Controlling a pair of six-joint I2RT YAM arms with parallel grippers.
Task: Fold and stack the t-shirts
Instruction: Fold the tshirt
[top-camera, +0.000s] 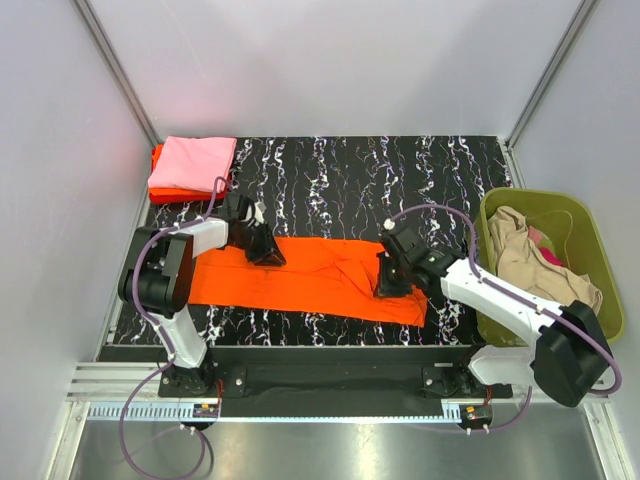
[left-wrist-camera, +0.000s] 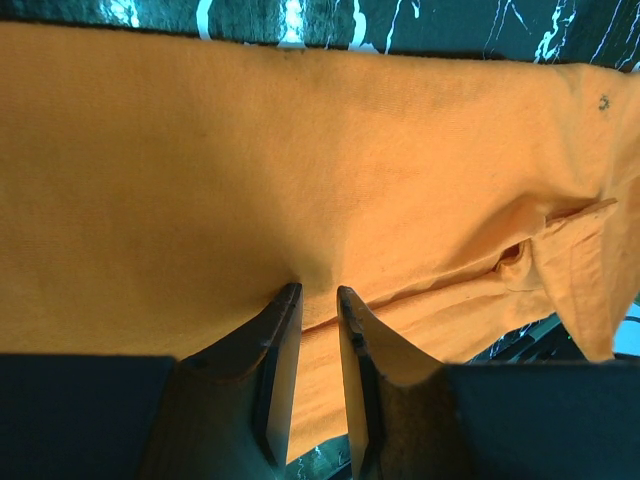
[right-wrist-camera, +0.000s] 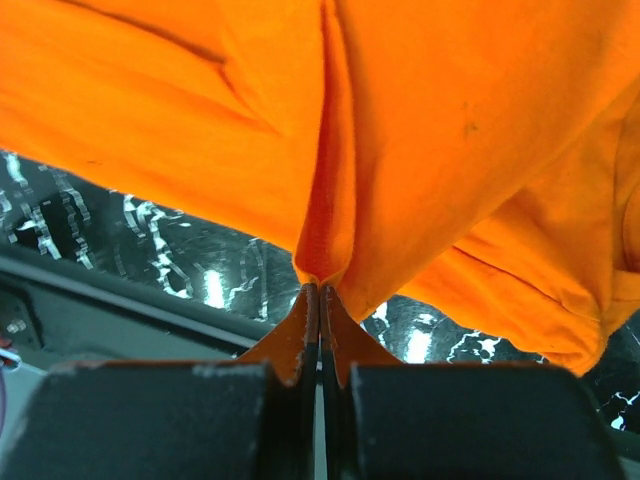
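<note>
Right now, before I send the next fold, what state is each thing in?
orange t-shirt: laid out as a long folded strip
left gripper: part open at the orange t-shirt
right gripper: shut on the orange t-shirt, cloth bunched
pink t-shirt: folded, top of stack
red-orange t-shirt: folded, under the pink t-shirt
beige t-shirt: crumpled in the basket
magenta t-shirt: crumpled in the basket, mostly hidden

The left arm (top-camera: 203, 236) and right arm (top-camera: 490, 295) share white shells, black joint housings, looping lilac cables (top-camera: 437, 208) and dark wedge-shaped end effector fingers (left-wrist-camera: 272, 350).
</note>
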